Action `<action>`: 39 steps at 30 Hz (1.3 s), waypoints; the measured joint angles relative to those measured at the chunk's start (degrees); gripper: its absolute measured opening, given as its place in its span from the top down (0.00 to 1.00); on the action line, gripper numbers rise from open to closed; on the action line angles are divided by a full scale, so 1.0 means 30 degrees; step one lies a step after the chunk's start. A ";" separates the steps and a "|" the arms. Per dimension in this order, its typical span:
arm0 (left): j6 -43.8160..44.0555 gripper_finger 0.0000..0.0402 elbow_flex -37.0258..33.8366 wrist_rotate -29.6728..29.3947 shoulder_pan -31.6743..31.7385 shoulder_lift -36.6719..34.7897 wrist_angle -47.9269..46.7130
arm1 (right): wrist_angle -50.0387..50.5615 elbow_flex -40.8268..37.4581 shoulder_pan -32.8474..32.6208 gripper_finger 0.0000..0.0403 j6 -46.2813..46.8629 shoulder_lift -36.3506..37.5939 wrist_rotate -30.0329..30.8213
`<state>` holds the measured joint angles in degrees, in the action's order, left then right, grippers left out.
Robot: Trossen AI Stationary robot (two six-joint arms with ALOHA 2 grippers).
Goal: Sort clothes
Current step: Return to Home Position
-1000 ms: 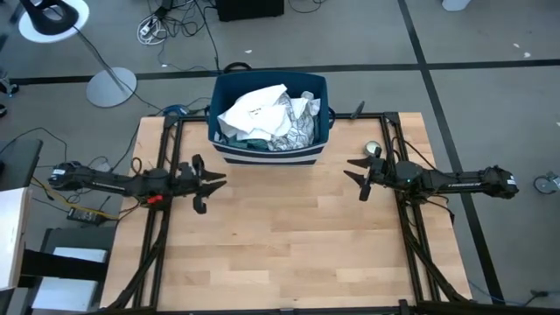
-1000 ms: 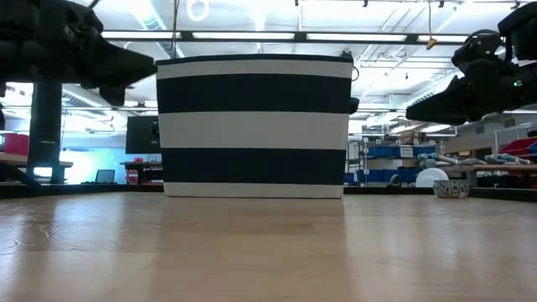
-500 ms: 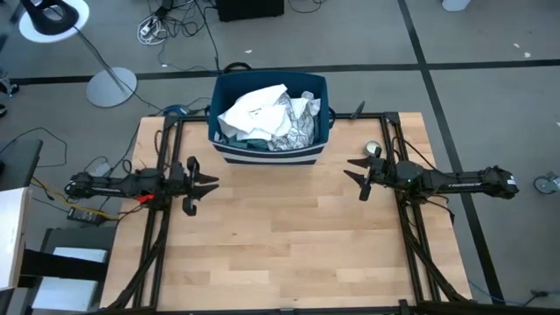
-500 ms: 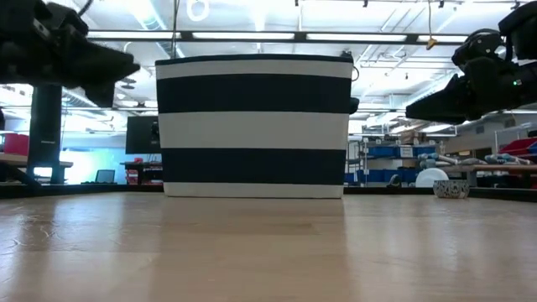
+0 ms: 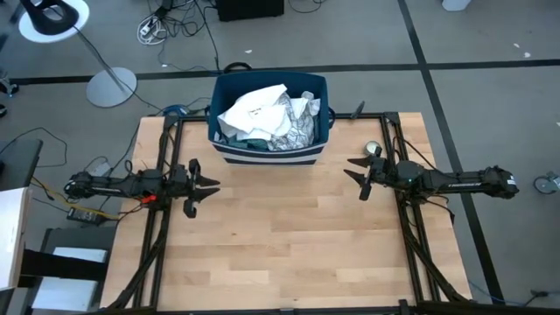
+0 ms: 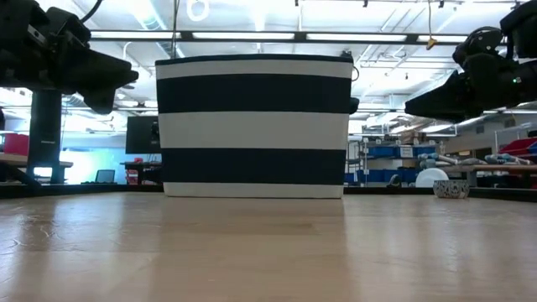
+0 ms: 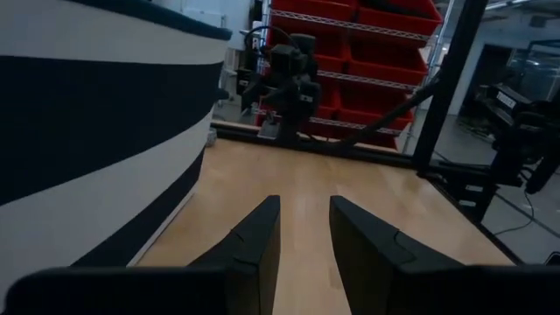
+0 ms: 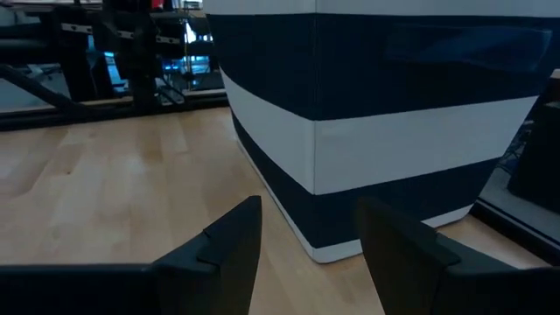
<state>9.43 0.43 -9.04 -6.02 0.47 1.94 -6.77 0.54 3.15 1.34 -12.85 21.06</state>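
The clothes (image 5: 267, 118) lie heaped in a dark blue, white-striped bin (image 5: 229, 87) at the middle of the table's far edge. A white piece (image 5: 252, 107) lies on top, a white-and-grey patterned cloth (image 5: 297, 127) beside it, and a teal bit (image 5: 255, 140) at the near rim. In the low view only the bin's wall (image 6: 254, 126) shows. My left gripper (image 5: 214, 184) hovers open to the bin's near left, nothing between its fingers (image 7: 254, 241). My right gripper (image 5: 346, 167) hovers open to the bin's near right, likewise free (image 8: 306, 236).
A small round bowl (image 5: 373, 147) sits on the table near the right gripper, also in the low view (image 6: 450, 188). Black frame rails (image 5: 163, 254) run along the table's left and right sides. Bare wood (image 5: 280, 236) stretches from the bin to the near edge.
My left gripper has drawn back a little toward the table's left edge and sunk slightly, staying open. My right gripper and the bin have kept still.
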 joint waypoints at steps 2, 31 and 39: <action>-0.0073 0.74 0.0000 0.0000 0.0000 0.0001 -0.0001 | -0.0012 0.0000 0.0003 0.53 0.0000 0.0011 0.0000; -0.0058 0.74 -0.0007 0.0000 0.0000 0.0001 0.0844 | -0.0019 0.0000 0.0017 0.53 -0.0007 0.0004 0.0738; -0.0058 0.74 -0.0007 0.0007 0.0000 0.0001 0.0844 | 0.0000 0.0000 0.0017 0.53 -0.0015 0.0004 0.4306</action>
<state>9.26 0.40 -9.02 -6.02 0.47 4.47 -6.77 0.54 3.20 1.30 -12.84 33.98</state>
